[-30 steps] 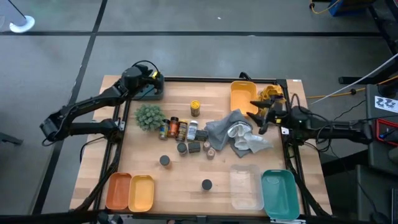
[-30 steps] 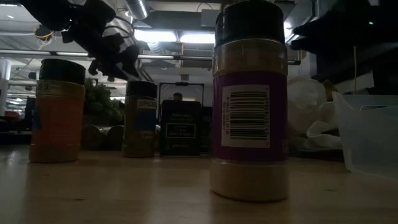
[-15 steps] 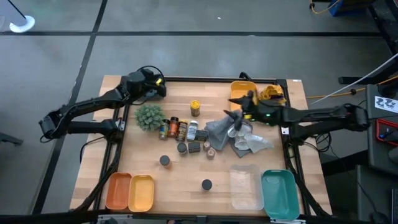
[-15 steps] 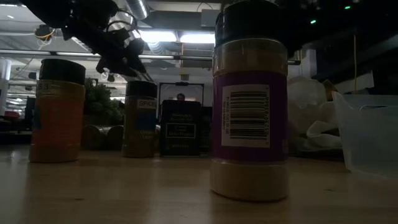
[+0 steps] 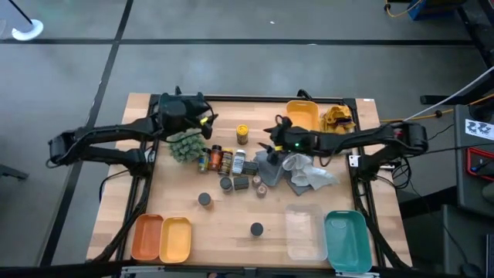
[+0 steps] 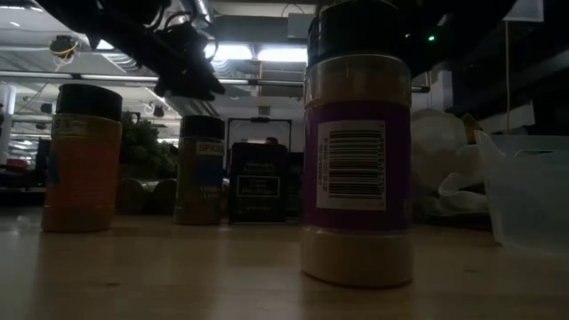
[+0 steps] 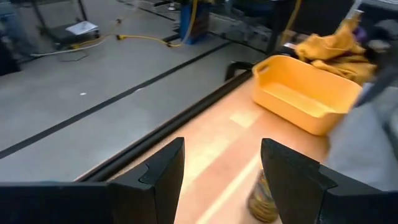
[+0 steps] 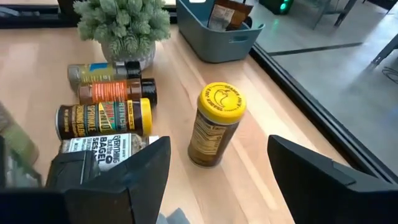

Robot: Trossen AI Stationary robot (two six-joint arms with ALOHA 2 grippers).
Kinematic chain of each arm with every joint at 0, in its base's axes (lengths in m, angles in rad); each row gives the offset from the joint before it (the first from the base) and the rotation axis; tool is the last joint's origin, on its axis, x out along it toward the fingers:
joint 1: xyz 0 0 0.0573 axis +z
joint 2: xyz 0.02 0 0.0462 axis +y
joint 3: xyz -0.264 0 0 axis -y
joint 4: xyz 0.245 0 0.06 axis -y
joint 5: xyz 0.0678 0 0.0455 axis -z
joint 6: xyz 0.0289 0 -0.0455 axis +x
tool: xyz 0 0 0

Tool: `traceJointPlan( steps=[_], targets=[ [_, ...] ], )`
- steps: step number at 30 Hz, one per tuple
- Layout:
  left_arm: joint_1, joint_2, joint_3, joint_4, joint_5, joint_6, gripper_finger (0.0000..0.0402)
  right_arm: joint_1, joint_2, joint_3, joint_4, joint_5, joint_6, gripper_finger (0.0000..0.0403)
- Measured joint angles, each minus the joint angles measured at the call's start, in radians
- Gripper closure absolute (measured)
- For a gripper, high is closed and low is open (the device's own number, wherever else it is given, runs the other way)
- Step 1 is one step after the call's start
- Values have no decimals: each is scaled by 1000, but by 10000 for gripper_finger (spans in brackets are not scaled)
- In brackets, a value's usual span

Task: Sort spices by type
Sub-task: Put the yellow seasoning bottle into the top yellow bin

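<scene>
Your wooden counter (image 5: pixel 231 216) holds the yellow-lidded jar (image 8: pixel 216 124) upright, far of the jar row, right hand (image 8: pixel 217 180) spread before it, left hand (image 7: pixel 221 177) also apart; likely rigid, slick, so grip its body mid-height.

The right gripper (image 5: pixel 272 136) has swung left from the table's right edge toward the yellow-lidded jar (image 5: pixel 242 133); the left gripper (image 5: pixel 205 117) has edged right over the plant (image 5: pixel 185 144).
</scene>
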Motion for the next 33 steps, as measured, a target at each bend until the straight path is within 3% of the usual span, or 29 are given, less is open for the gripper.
traceJointPlan(
  steps=[8, 14, 19, 33],
  targets=[
    [-94, 85, 0, 62, 0, -19, 205, -18, 132, 76, 0, 40, 51, 134],
    [-125, 214, 0, 187, -1, 3, 205, -111, 205, 85, 51, -144, 169, 134],
    [-118, 305, -1, 256, -4, 1, 205, -137, 270, 85, 118, -199, 161, 134],
    [-100, 457, -1, 307, -45, 0, 205, -135, 430, 112, 292, -180, 159, 134]
  ],
)
